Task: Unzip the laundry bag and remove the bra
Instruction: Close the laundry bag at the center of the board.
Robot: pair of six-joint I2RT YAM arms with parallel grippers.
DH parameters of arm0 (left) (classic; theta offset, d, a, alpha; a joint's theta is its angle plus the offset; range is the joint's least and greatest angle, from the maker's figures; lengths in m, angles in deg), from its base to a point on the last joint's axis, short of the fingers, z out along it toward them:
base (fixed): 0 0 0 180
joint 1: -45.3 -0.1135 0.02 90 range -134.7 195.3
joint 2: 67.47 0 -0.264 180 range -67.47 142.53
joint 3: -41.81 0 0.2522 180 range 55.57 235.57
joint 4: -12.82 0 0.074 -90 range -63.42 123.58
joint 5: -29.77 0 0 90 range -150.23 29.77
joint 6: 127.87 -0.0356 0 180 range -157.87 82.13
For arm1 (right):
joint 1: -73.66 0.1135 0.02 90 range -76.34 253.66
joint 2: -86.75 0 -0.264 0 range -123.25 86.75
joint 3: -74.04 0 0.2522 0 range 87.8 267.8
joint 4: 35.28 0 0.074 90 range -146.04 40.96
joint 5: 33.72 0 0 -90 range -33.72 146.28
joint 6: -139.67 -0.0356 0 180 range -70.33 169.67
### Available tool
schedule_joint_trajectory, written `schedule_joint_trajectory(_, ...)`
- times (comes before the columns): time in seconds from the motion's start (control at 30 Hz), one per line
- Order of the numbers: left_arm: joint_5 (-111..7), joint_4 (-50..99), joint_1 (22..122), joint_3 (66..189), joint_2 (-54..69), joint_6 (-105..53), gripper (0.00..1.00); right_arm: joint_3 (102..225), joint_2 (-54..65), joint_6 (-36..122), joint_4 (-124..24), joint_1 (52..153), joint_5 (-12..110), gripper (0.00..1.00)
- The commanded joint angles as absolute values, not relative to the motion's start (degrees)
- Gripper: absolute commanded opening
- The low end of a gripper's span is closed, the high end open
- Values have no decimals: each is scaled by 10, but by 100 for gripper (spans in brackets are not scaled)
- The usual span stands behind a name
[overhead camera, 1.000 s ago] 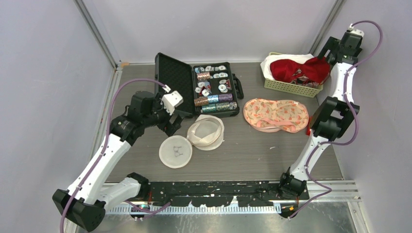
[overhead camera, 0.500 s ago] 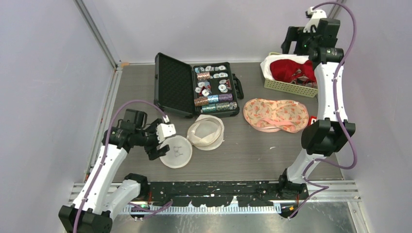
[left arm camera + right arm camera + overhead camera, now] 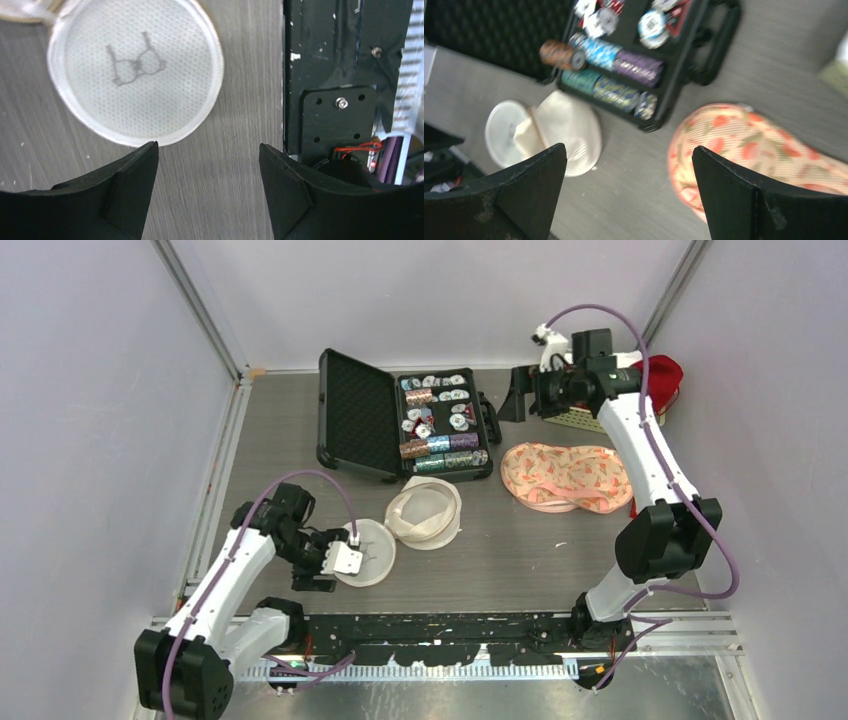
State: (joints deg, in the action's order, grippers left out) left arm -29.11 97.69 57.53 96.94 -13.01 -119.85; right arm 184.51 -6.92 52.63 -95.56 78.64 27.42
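Low over the table [image 3: 520, 560], the left gripper [image 3: 207, 146] hangs with its jaws spread and nothing between them but bare tabletop. The laundry bag [image 3: 420, 515] lies unzipped and folded open, its two round white mesh halves side by side, in front of an open black case [image 3: 358, 415] of poker chips [image 3: 440, 445]. The left gripper's fingers sit just at the near rim of the flat half [image 3: 135, 75] (the one printed with a small bra outline). The bra [image 3: 567, 477], peach with a floral print, lies out on the table to the right of the bag, apart from it. The right gripper [image 3: 628, 149] is raised in the air near a green basket [image 3: 580, 421] holding a red garment [image 3: 662, 375], its jaws wide and empty.
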Motion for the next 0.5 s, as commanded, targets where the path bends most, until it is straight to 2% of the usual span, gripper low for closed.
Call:
schedule_joint_trajectory(0.0, -274, 980, 572, 949, -116, -1313, 73, 1818, -37, 520, -973, 830, 222, 100)
schedule_joint_trajectory(0.47, -298, 878, 572, 884, -46, -1382, 61, 1762, -31, 539, -986, 937, 215, 100)
